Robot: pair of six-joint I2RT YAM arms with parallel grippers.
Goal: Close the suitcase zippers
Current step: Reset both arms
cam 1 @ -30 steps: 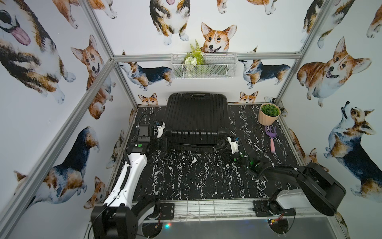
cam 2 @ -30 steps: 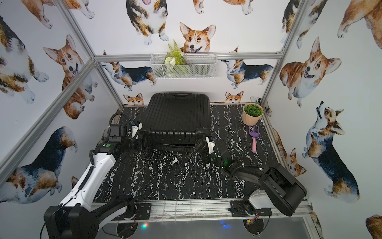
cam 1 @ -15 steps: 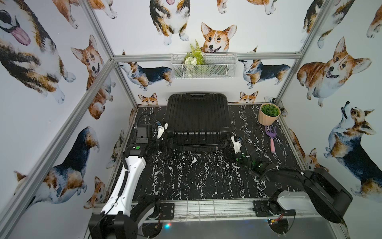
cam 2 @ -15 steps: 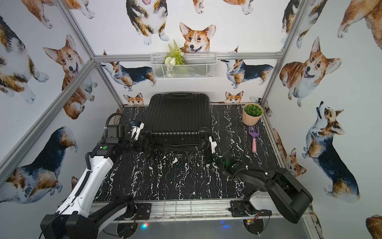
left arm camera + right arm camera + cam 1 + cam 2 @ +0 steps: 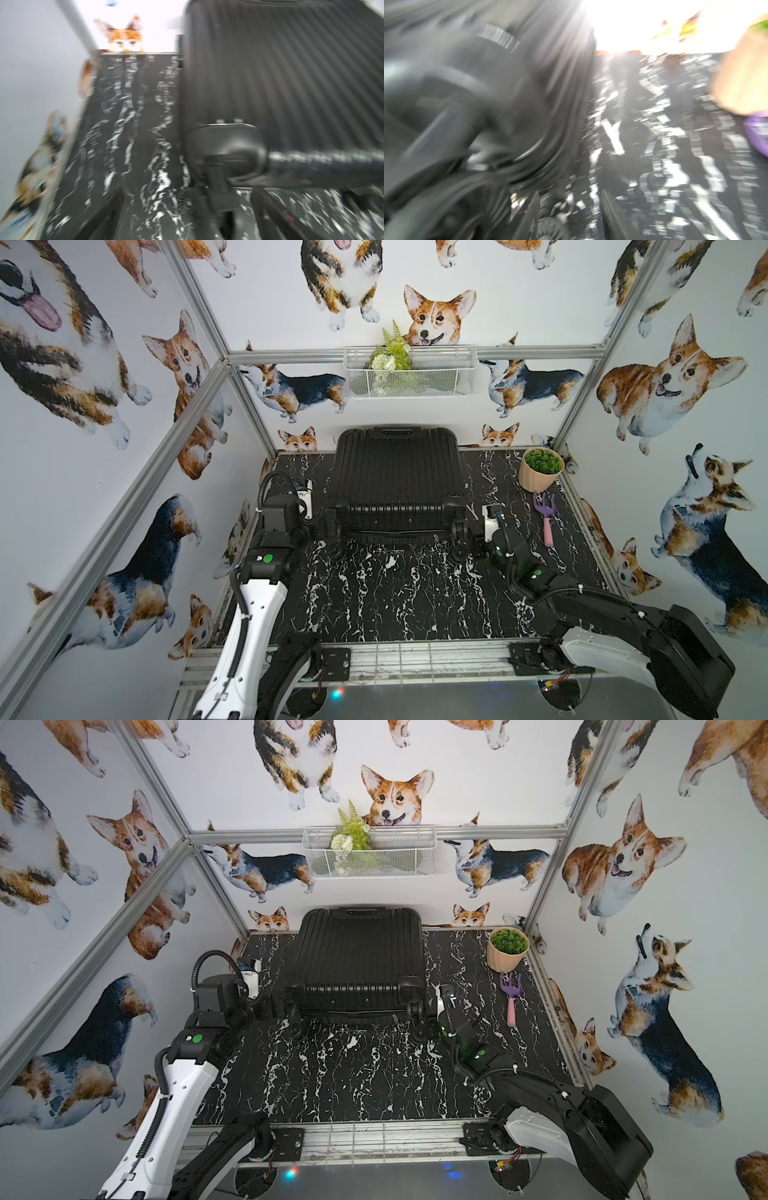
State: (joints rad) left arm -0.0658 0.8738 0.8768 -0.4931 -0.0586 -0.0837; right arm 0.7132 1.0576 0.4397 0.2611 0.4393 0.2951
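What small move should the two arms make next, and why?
Probably draw both arms back from the suitcase: the left gripper and the right gripper are open, holding nothing, beside its near wheels, and its halves lie shut together.

Both top views: high over front edge, looking down and back, far out, whole table shared almost identically. Wrist views: low, blurred, tight beside suitcase wheel corners, facing rear wall; both catch shell, table.

Black white-veined marble table with black suitcase, potted plant, purple-pink garden fork.
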